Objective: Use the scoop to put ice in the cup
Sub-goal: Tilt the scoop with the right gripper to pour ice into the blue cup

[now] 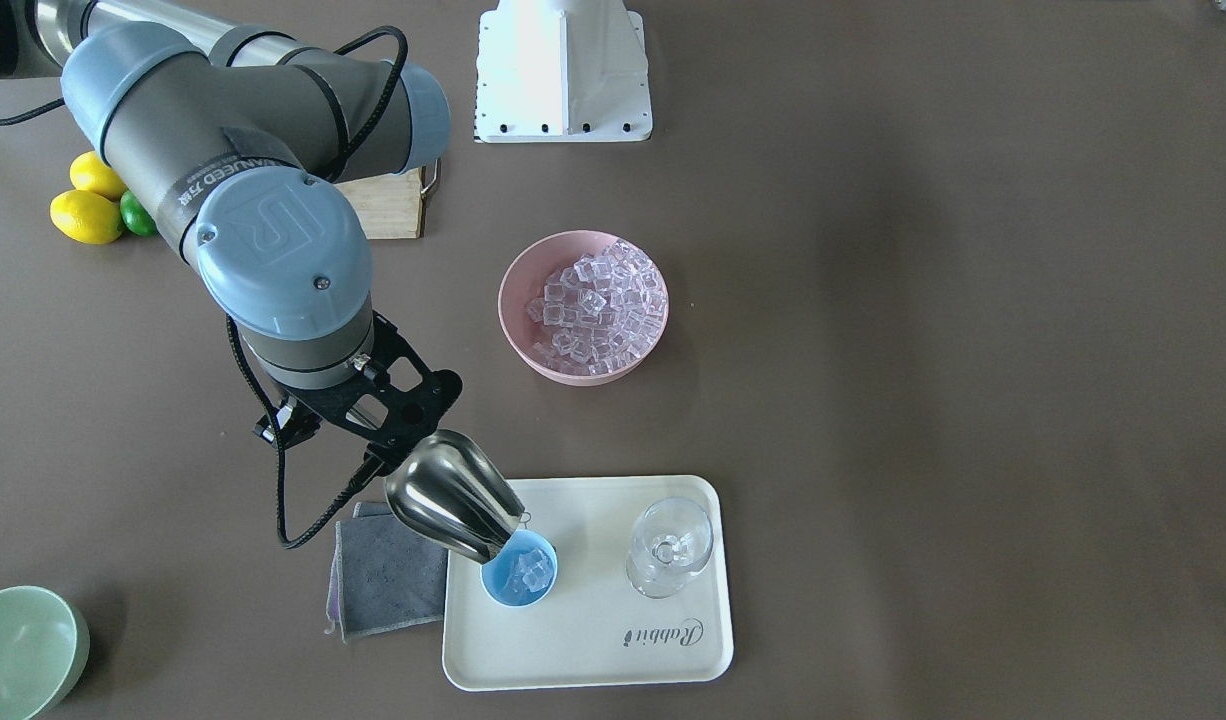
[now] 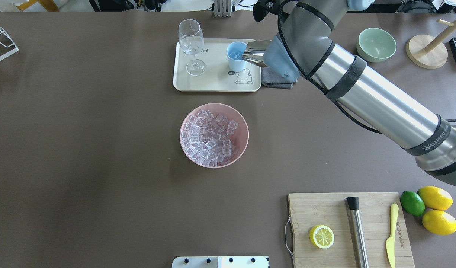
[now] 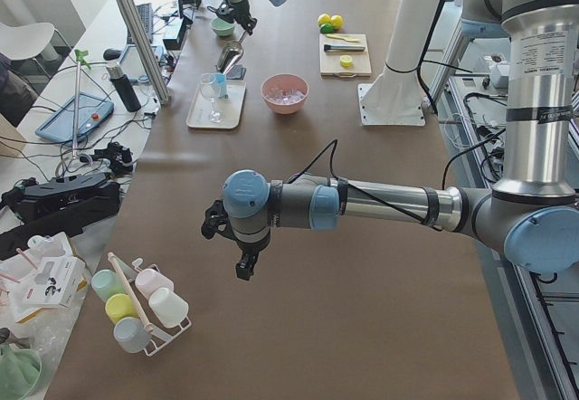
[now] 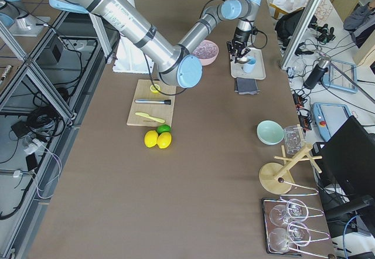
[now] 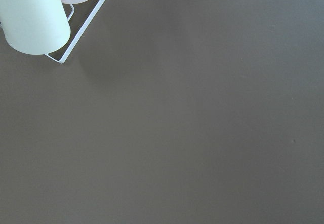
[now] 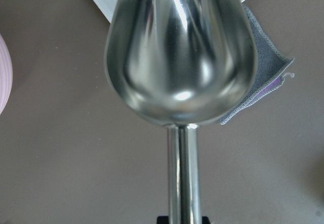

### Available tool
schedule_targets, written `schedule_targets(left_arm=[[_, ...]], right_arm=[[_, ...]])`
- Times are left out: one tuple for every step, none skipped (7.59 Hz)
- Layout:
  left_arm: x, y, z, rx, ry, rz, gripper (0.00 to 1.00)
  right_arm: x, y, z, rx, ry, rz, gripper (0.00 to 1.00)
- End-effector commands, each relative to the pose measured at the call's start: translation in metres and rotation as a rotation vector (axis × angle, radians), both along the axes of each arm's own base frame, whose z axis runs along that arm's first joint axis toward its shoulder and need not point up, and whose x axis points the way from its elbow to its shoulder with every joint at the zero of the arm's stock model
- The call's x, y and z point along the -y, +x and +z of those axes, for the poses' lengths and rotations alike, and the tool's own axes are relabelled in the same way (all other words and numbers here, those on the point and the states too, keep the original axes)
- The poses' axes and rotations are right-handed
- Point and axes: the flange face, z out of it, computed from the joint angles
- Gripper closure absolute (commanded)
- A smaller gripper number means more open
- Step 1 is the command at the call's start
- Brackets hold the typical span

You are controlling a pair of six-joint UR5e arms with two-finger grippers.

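The right gripper (image 1: 385,447) clamps the handle of the scoop (image 1: 453,497), which is tipped mouth-down with its lip over the rim of the cup (image 1: 501,592). In the wrist view the trough looks empty. Several cubes of ice (image 1: 529,570) lie in the cup, which stands on the tray (image 1: 613,650) near a glass (image 1: 670,547). A cloth (image 1: 388,575) lies against the tray's edge. More ice fills the bowl (image 1: 518,300), apart from the tray. The left gripper (image 3: 244,262) hangs over the table (image 3: 362,328) far off; I cannot tell whether it is open or closed.
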Motion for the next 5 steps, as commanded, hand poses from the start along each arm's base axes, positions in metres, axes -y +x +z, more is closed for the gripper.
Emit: schedule_targets(left_arm=[[0.001, 0.0, 0.001, 0.0, -0.001, 0.0, 0.01], [0.002, 0.0, 0.002, 0.0, -0.003, 0.0, 0.01], [0.003, 0.001, 0.001, 0.0, -0.001, 0.002, 0.01], [0.003, 0.001, 0.001, 0.0, 0.0, 0.003, 0.01], [0.003, 0.001, 0.002, 0.0, -0.002, 0.003, 0.01]], right_arm=[[-0.008, 0.007, -0.001, 0.007, 0.008, -0.001, 1.0], [-0.024, 0.02, 0.013, 0.019, 0.012, 0.014, 1.0], [-0.038, 0.038, 0.022, 0.034, 0.004, 0.053, 1.0], [-0.062, 0.062, 0.041, 0.059, -0.032, 0.115, 1.0], [-0.09, 0.087, 0.054, 0.073, -0.053, 0.19, 1.0]])
